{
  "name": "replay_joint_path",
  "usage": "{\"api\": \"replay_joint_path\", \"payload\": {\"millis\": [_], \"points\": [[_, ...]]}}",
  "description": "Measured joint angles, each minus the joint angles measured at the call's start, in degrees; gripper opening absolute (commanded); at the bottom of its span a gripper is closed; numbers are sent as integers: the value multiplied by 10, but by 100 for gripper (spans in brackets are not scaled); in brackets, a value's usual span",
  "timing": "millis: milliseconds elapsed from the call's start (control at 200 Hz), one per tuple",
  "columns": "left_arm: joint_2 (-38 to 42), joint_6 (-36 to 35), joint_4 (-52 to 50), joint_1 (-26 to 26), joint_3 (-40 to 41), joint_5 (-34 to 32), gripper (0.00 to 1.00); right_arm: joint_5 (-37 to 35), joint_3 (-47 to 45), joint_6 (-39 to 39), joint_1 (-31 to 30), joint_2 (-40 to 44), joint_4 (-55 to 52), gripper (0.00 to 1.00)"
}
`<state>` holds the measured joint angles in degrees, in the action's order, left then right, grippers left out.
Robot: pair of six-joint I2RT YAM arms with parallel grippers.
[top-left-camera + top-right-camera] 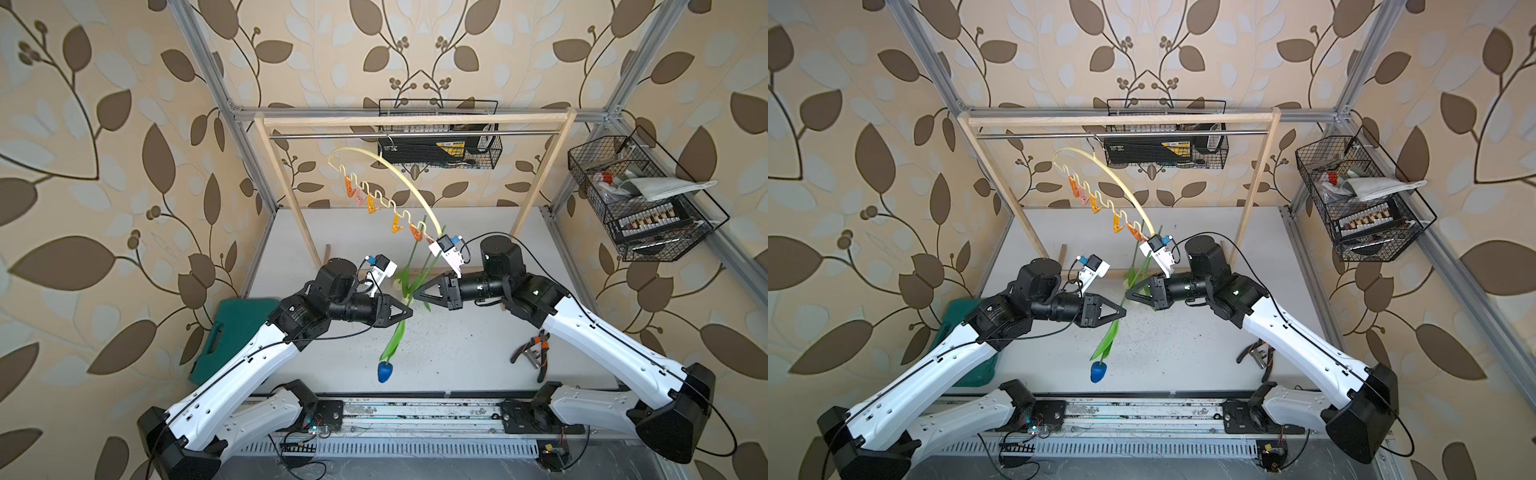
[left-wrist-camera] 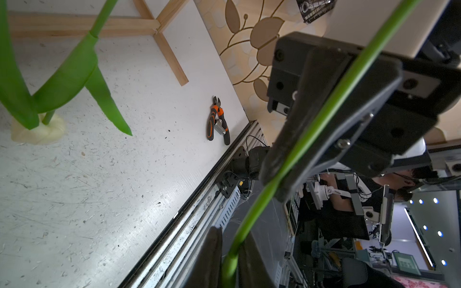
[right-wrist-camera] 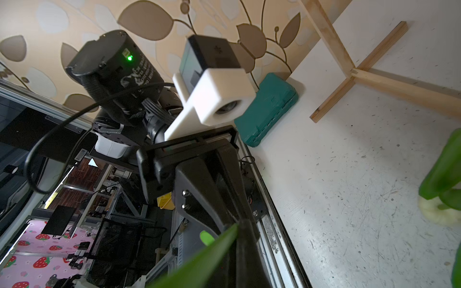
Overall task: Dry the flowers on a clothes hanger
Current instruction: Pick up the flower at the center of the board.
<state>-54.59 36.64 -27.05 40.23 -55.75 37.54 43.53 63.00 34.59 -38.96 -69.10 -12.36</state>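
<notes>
Hanging head-down nearest the front edge, blue artificial tulip [image 1: 384, 371] sits over the white desk [image 1: 457, 353]. Its thin green stem's long axis runs steeply up and away. Left gripper [image 1: 409, 311] is closing on the stem mid-length. Right gripper [image 1: 417, 296] is fully closed, apparently on the same stem just above, tips nearly touching. The free stem end pokes up past the right gripper, near the low end of the cream arc-shaped plastic clothes hanger [image 1: 415, 195] and its last orange clip [image 1: 415, 231]. Right arm is nearer the clips. Cream-white tulip [image 2: 37, 129] hangs behind.

Green case [image 1: 232, 336] by wall; orange-black pliers [image 1: 534, 353] on table [image 1: 457, 249]; wooden rack [image 1: 415, 121]; 2 wire baskets [image 1: 490, 153].
</notes>
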Motion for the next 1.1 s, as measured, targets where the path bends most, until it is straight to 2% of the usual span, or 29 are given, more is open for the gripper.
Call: {"api": "replay_joint_path", "payload": {"millis": [40, 175, 280, 395, 515, 575, 655, 725, 855, 1100], "points": [[1, -1, 2, 0, -1, 0, 8, -4, -6, 12, 0, 0, 16, 12], [10, 0, 1, 0, -1, -14, 3, -35, -65, 64, -1, 19, 101, 22], [26, 8, 2, 0, 0, -26, 1, -71, -114, 101, -10, 45, 170, 36], [60, 14, 3, 0, 3, -32, 1, -115, -139, 122, -35, 57, 221, 38], [83, 28, 16, 0, 7, -56, 1, -132, -150, 138, -52, 57, 263, 65], [84, 29, 22, 0, 8, -61, 1, -134, -153, 144, -53, 57, 282, 73], [78, 32, 27, 0, 8, -65, 1, -136, -153, 144, -53, 57, 299, 72], [70, 35, 28, 0, 9, -68, 1, -136, -153, 146, -53, 57, 307, 60], [63, 39, 30, 0, 10, -71, 1, -137, -151, 145, -54, 48, 317, 47], [62, 43, 42, 0, 10, -71, 1, -140, -140, 143, -69, 5, 328, 42]]}}
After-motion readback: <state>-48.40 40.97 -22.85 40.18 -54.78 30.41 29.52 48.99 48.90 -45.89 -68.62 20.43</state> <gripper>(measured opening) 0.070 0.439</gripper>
